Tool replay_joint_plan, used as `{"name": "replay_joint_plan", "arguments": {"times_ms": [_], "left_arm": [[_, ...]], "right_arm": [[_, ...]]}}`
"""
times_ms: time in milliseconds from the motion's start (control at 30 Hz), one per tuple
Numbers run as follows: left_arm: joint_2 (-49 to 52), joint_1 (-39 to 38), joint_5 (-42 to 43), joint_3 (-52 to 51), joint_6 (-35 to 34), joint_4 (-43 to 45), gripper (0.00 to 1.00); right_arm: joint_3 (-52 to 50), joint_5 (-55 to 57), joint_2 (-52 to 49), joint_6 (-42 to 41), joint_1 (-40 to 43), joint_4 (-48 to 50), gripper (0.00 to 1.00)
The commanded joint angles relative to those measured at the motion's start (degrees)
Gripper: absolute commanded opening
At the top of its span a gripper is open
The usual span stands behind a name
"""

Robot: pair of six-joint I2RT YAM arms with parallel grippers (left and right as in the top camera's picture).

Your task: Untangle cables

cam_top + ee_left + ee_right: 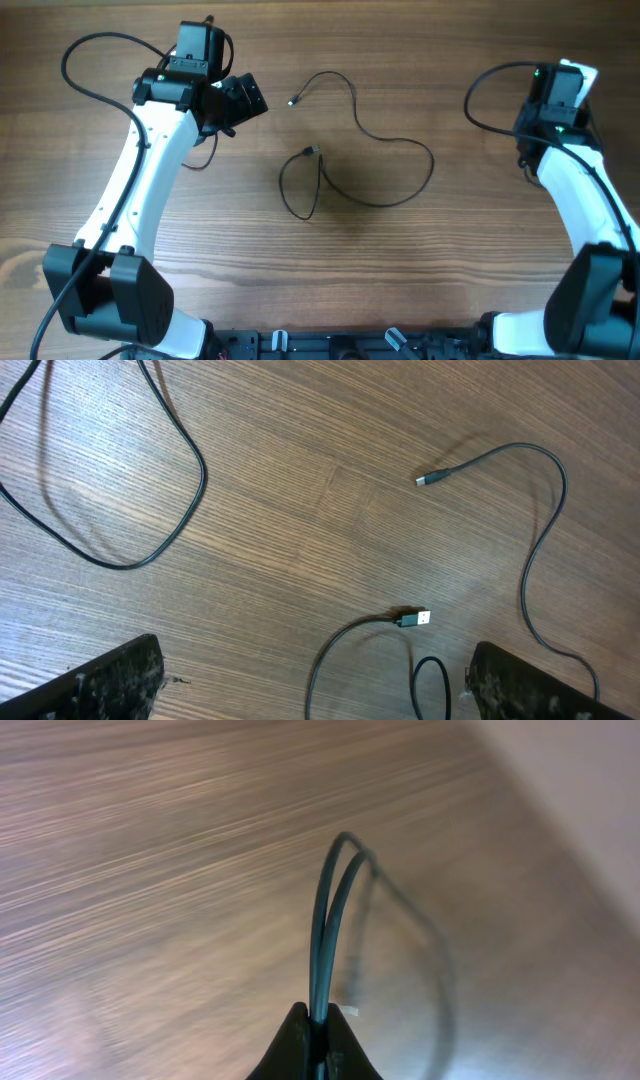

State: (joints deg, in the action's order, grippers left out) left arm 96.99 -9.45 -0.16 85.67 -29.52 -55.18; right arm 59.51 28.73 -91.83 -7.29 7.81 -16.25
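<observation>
A thin dark cable (395,145) lies in loose curves at the table's middle, with one plug end (292,101) at the upper left and another plug end (310,151) beside a small loop. Both plugs show in the left wrist view (422,480) (420,618). My left gripper (315,695) is open and empty, just left of this cable (238,100). My right gripper (320,1025) is shut on a doubled dark-green cable (330,910), held up at the far right. In the overhead view its fingers are hidden under the wrist (556,95).
A thicker black arm cable loops on the wood at the left (185,510) and another by the right arm (475,95). The table's edge and a pale surface show at the upper right of the right wrist view (590,790).
</observation>
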Motion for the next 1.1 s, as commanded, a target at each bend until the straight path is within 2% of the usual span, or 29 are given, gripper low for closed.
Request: {"name": "replay_joint_plan", "arguments": {"times_ms": [0, 67, 100, 133, 167, 300, 400, 433, 467, 533, 633, 700, 767, 800, 833, 1000, 1067], "left_arm": [[0.7, 0.2, -0.8, 0.5, -0.8, 0.0, 1.00], [0.7, 0.2, -0.8, 0.5, -0.8, 0.0, 1.00], [0.7, 0.2, -0.8, 0.5, -0.8, 0.0, 1.00], [0.7, 0.2, -0.8, 0.5, -0.8, 0.0, 1.00], [0.7, 0.2, -0.8, 0.5, -0.8, 0.0, 1.00], [0.7, 0.2, -0.8, 0.5, -0.8, 0.0, 1.00], [0.7, 0.3, -0.8, 0.5, -0.8, 0.0, 1.00], [0.7, 0.2, -0.8, 0.5, -0.8, 0.0, 1.00], [0.7, 0.2, -0.8, 0.5, -0.8, 0.0, 1.00], [0.7, 0.3, -0.8, 0.5, -0.8, 0.0, 1.00], [0.7, 0.2, -0.8, 0.5, -0.8, 0.0, 1.00], [0.7, 0.3, -0.8, 0.5, -0.8, 0.0, 1.00], [0.7, 0.3, -0.8, 0.5, -0.8, 0.0, 1.00], [0.7, 0.2, -0.8, 0.5, -0.8, 0.0, 1.00], [0.7, 0.2, -0.8, 0.5, -0.8, 0.0, 1.00], [0.7, 0.2, -0.8, 0.5, -0.8, 0.0, 1.00], [0.7, 0.3, -0.8, 0.5, -0.8, 0.0, 1.00]], "right_arm": [[0.5, -9.4, -4.8, -1.8, -0.1, 1.7, 0.13], [0.5, -9.4, -6.1, -1.8, -0.1, 1.9, 0.16], [0.5, -9.4, -6.2, -1.9, -0.1, 1.9, 0.26], [0.5, -9.9, -6.2, -1.9, -0.1, 2.1, 0.67], [0.5, -12.0, -6.2, -1.9, -0.1, 2.6, 1.00], [0.5, -38.4, -6.2, -1.7, -0.1, 4.2, 1.00], [0.5, -47.6, -6.2, -1.8, -0.1, 2.3, 0.99], [0.1, -52.1, -6.2, -1.7, -0.2, 1.6, 0.93], [-0.4, -55.7, -6.2, -1.6, -0.4, 1.6, 0.92], [-1.0, -60.3, -6.2, -1.6, -1.4, 0.9, 0.76], [-1.0, -63.2, -6.2, 5.9, -6.8, -1.5, 0.67], [-1.0, -63.2, -6.2, 5.4, -10.7, -1.9, 0.65], [-1.0, -63.1, -6.2, 0.9, -15.8, -1.9, 0.67], [-1.0, -63.1, -6.2, -0.9, -18.9, -1.6, 0.74], [-1.0, -63.1, -6.2, -2.0, -21.3, -1.4, 0.76], [-1.0, -62.0, -6.2, -5.0, -32.5, -1.4, 0.78], [-1.0, -53.8, -6.2, -8.4, -37.2, -1.9, 0.78]]}}
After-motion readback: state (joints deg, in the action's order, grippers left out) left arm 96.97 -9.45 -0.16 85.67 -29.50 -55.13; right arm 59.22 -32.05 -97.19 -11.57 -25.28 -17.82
